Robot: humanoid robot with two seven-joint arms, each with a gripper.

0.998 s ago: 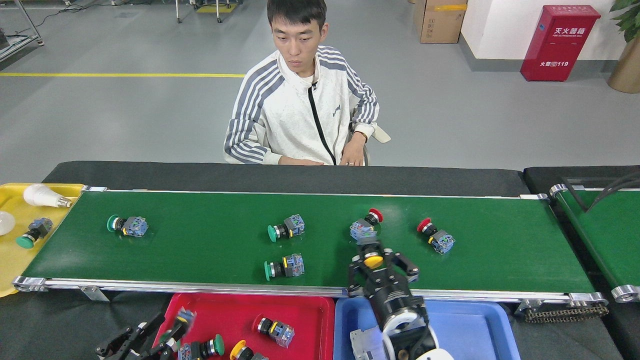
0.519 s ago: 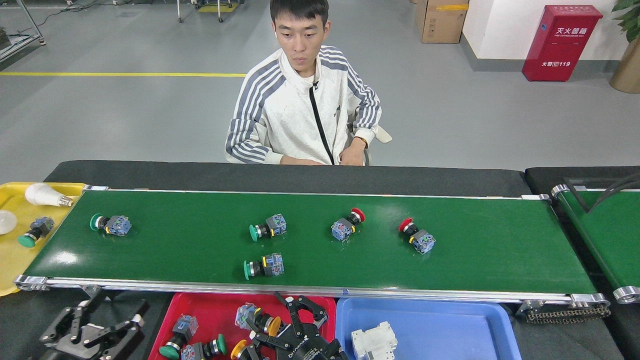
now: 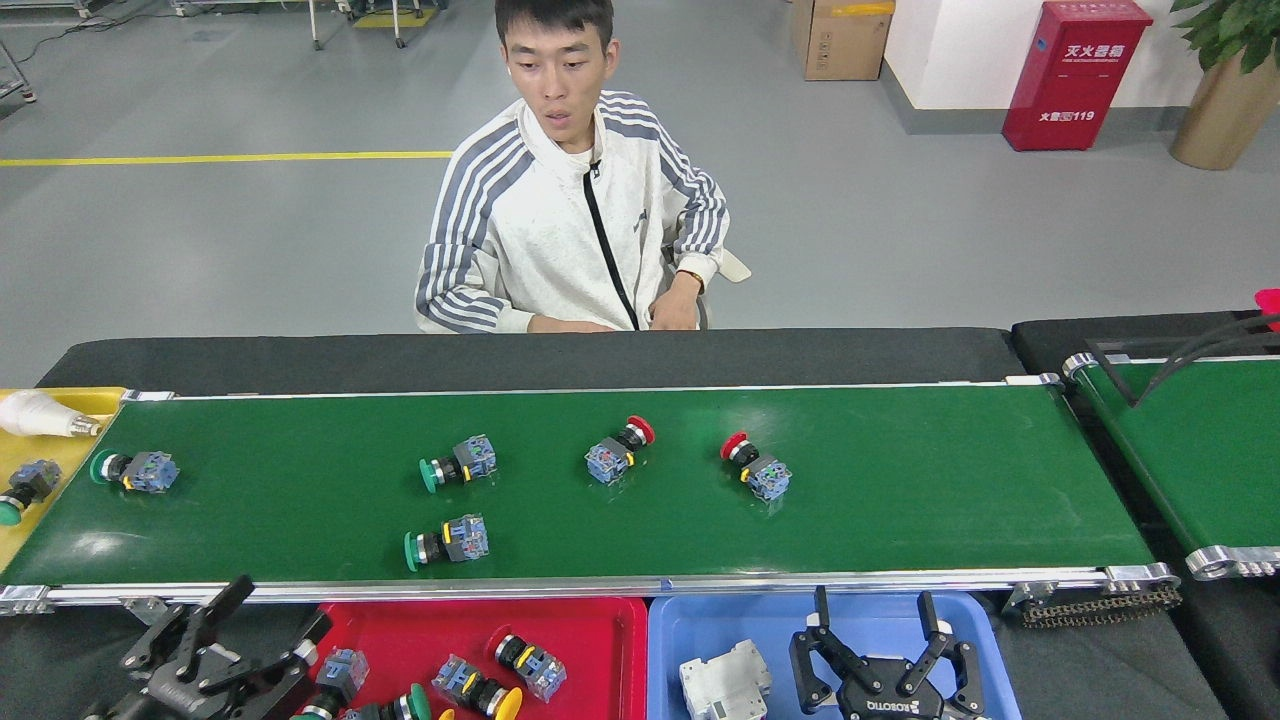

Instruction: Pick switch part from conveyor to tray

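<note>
The conveyor (image 3: 900,500) crosses the middle of the head view with several switch parts lying on it. Green-capped ones are at the far left (image 3: 135,470), left of centre (image 3: 458,465) and near the front rail (image 3: 447,541). Two red-capped ones (image 3: 620,452) (image 3: 755,468) lie near the centre. The red tray (image 3: 590,625) below the front rail holds several switch parts, one with a yellow cap (image 3: 505,705). My right gripper (image 3: 875,612) hangs open and empty over the blue tray (image 3: 700,615). My left gripper (image 3: 268,618) stands open and empty left of the red tray.
A white-grey block (image 3: 725,682) lies in the blue tray. A yellow tray (image 3: 35,520) at the left end holds a bulb (image 3: 40,413) and a green-capped switch (image 3: 25,485). A person (image 3: 570,220) sits behind the belt. A second green belt (image 3: 1200,450) stands at the right.
My right gripper carried a yellow-capped switch part from the belt's front edge to the red tray, let it go, and moved right over the blue tray. The parts on the belt drifted left.
</note>
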